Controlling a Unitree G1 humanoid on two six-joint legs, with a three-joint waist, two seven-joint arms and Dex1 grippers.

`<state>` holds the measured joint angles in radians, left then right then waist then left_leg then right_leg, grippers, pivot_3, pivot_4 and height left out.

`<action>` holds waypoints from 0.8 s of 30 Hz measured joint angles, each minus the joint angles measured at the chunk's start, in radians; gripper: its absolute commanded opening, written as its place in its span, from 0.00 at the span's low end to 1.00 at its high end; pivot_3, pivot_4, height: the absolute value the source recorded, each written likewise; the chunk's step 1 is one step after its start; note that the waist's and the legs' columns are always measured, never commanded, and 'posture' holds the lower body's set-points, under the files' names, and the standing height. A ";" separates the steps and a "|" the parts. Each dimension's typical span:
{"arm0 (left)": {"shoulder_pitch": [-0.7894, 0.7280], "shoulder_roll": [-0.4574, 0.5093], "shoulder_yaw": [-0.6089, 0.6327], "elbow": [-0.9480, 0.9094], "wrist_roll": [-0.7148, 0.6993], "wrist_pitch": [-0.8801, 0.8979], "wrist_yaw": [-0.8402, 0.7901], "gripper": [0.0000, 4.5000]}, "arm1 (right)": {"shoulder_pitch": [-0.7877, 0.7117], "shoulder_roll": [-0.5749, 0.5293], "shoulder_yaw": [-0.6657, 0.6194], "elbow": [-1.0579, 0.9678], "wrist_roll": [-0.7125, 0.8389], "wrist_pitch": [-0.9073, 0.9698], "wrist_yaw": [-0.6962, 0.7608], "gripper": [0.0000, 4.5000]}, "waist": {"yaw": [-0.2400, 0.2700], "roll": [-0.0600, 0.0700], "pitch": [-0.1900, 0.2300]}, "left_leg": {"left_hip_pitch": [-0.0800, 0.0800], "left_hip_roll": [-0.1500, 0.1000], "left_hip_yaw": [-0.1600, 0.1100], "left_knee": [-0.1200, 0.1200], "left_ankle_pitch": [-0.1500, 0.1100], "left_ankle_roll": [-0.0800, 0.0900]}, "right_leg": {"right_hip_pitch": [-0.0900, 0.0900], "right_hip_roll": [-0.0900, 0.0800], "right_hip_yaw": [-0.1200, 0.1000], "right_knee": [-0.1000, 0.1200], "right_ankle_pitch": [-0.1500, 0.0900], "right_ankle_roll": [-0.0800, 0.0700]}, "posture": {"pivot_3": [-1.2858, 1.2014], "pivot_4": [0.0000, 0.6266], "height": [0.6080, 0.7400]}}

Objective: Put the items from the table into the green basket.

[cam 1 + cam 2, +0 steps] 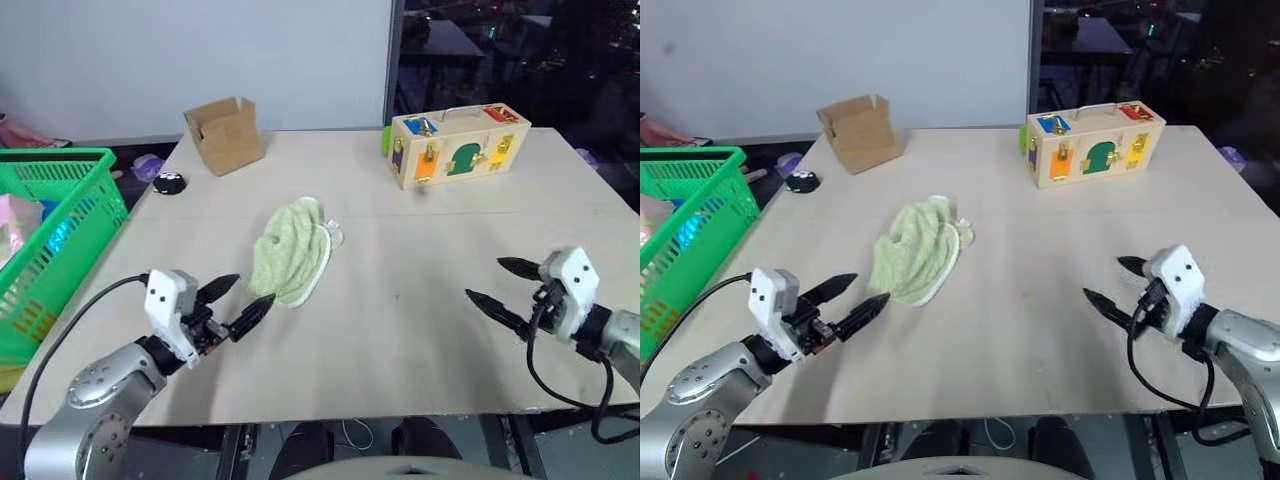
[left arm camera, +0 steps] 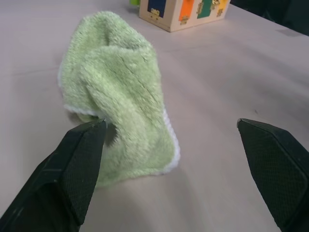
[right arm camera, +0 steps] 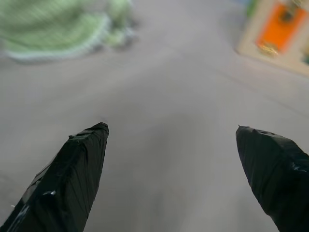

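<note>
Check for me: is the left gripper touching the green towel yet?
Cannot tell. In the left wrist view one finger overlaps the towel edge; in the left eye view the open left gripper tips reach its near edge.

No text, label or number can be read anywhere.

From my remote station: fluffy pale green terry-cloth towel [image 1: 291, 250] on the matt, smooth pale grey surface [image 1: 440, 300]; bright green plastic lattice basket [image 1: 62, 215]; plain brown cardboard box [image 1: 224, 133].
</note>
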<state>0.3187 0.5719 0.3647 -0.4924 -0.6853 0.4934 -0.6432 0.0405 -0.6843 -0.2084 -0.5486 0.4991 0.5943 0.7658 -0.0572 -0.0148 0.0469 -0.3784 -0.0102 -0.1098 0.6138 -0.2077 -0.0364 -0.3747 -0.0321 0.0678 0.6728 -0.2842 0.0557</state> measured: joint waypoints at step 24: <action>0.151 -0.047 0.153 0.080 -0.027 -0.129 -0.147 0.99 | -0.896 0.667 0.634 0.918 -0.302 0.031 -0.078 1.00 | 0.064 0.001 0.002 | -0.003 0.002 -0.006 -0.003 0.000 0.000 | -0.004 0.002 -0.007 -0.001 0.003 -0.006 | 0.60 0.00 1.00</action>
<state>0.4697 0.5250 0.5178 -0.4122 -0.7127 0.3644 -0.7902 -0.8557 -0.0176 0.4253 0.3696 0.1971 0.6254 0.6876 0.0071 -0.0139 0.0486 -0.3811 -0.0082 -0.1157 0.6109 -0.2080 -0.0364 -0.3787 -0.0297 0.0609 0.6719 -0.2809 0.0502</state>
